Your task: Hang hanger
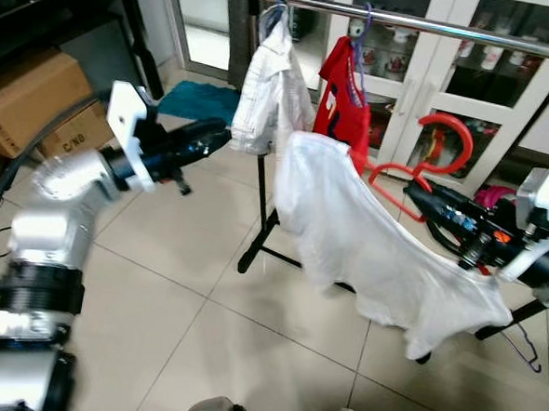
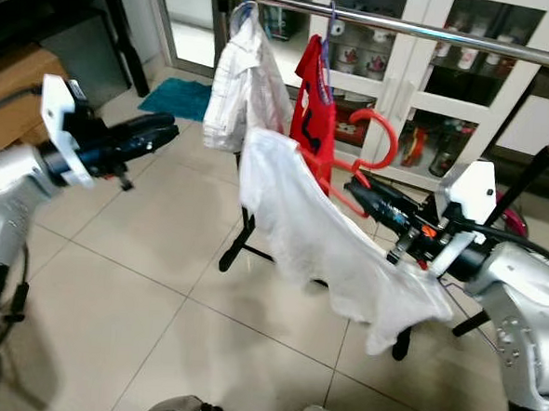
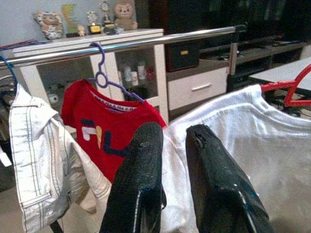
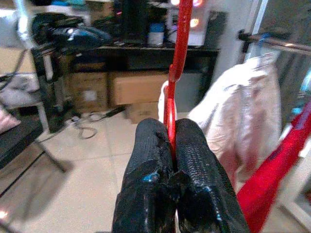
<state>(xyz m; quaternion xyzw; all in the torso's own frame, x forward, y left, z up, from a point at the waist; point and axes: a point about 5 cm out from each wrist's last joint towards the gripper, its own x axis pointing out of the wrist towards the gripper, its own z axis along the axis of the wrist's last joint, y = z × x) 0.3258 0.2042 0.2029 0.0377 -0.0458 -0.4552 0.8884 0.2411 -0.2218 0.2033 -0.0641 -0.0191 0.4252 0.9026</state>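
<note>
A red hanger (image 1: 452,125) carries a white T-shirt (image 1: 366,239) that droops low over the floor. My right gripper (image 1: 415,194) is shut on the hanger's red bar (image 4: 170,104), below and in front of the steel rail (image 1: 435,25). The hanger's hook is off the rail. A white striped shirt (image 1: 272,89) and a red shirt (image 1: 341,102) hang on the rail. My left gripper (image 1: 223,132) is raised beside the striped shirt, its fingers (image 3: 141,165) slightly open and holding nothing.
The rack's black legs (image 1: 263,237) spread over the tiled floor. Behind the rail stands a white glass-door cabinet (image 1: 506,71). Cardboard boxes (image 1: 29,107) and a dark shelf stand at the left. A teal mat (image 1: 197,98) and a thin wire hanger (image 1: 527,347) lie on the floor.
</note>
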